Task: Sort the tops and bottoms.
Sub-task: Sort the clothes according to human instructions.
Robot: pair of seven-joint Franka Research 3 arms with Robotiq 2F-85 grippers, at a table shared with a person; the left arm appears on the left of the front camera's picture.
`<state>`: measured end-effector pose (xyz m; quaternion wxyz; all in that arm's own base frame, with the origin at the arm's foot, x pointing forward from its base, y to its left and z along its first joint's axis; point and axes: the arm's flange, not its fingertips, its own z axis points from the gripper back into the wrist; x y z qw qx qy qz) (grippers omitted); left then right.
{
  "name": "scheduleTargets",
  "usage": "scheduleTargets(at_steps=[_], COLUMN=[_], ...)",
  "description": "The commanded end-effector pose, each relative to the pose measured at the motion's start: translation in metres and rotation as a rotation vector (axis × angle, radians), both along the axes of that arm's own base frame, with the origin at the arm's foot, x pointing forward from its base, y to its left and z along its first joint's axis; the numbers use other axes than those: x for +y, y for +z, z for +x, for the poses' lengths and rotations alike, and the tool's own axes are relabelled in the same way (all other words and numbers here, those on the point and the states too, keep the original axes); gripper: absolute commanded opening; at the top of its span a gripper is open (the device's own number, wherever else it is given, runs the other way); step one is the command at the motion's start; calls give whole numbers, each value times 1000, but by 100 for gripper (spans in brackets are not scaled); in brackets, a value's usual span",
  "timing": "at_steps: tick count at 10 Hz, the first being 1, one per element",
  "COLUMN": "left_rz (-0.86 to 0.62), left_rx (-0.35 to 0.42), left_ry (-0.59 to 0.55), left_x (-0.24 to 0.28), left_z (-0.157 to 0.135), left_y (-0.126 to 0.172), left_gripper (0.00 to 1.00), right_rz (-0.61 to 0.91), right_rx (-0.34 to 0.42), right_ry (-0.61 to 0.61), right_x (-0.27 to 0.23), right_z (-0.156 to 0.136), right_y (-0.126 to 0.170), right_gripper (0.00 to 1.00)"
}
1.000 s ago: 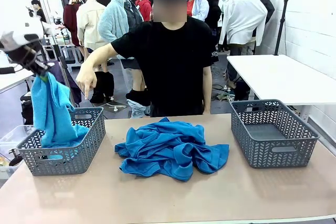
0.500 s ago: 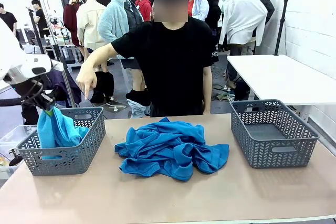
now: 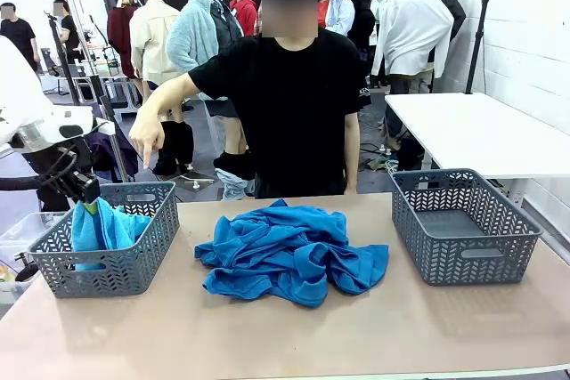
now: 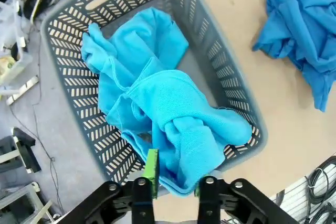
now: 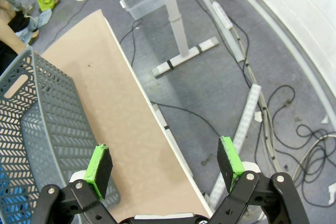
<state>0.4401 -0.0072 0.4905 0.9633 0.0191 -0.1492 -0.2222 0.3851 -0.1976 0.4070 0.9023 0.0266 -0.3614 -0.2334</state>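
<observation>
The left gripper (image 4: 173, 188) pinches a thick fold of a shirt (image 4: 152, 103) with narrowed jaws; the shirt lies bunched in the left basket (image 3: 134, 266), with no clear long axis. The right gripper (image 5: 165, 163) holds its jaws wide, empty. The pile (image 3: 289, 251) in the middle of the surface (image 3: 267, 335) spreads mostly left to right and looks light, limp and tangled, so a raised ridge or hem seems the place to pinch.

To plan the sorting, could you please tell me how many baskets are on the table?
2. The left basket holds a blue shirt, pinched by the left gripper; the right basket looks empty. None seems hidden.
</observation>
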Motion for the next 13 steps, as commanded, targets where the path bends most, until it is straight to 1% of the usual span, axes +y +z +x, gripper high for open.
scheduleTargets(at_steps=[1, 2, 3, 5, 6, 7, 8, 9, 10, 11, 12, 13], left_rz=[-15, -17, -15, 10, 11, 14, 10, 4, -32, -56, -70, -11], left_rx=[21, 27, 48, 41, 67, 146, 220, 231, 216, 183, 117, 205], left_ry=[-27, -21, -30, -7, -20, -24, 36, 126, 140, 135, 137, 116], left_x=[8, 9, 10, 13, 14, 16, 18, 23, 29, 36, 43, 32], left_z=[5, 5, 5, 6, 8, 9, 14, 22, 26, 25, 24, 18], left_y=[8, 10, 13, 25, 34, 44, 52, 58, 67, 83, 105, 68], left_gripper=[95, 100, 100, 100, 100, 100, 100, 100, 100, 100, 100, 100], right_rz=[3, 3, 3, 3, 3, 3, 3, 3, 3, 3, 3, 3], right_rx=[5, 5, 5, 5, 5, 5, 5, 5, 5, 5, 5, 5], right_ry=[-1, -1, -1, -1, -1, -1, -1, -1, -1, -1, -1, -1], right_x=[2, 2, 2, 2, 2, 2, 2, 2, 2, 2, 2, 2], right_z=[0, 0, 0, 0, 0, 0, 0, 0, 0, 0, 0, 0], right_y=[1, 1, 1, 1, 1, 1, 1, 1, 1, 1, 1, 1], right_gripper=[100, 100, 100, 100, 100, 100, 100, 100, 100, 100, 100, 100])
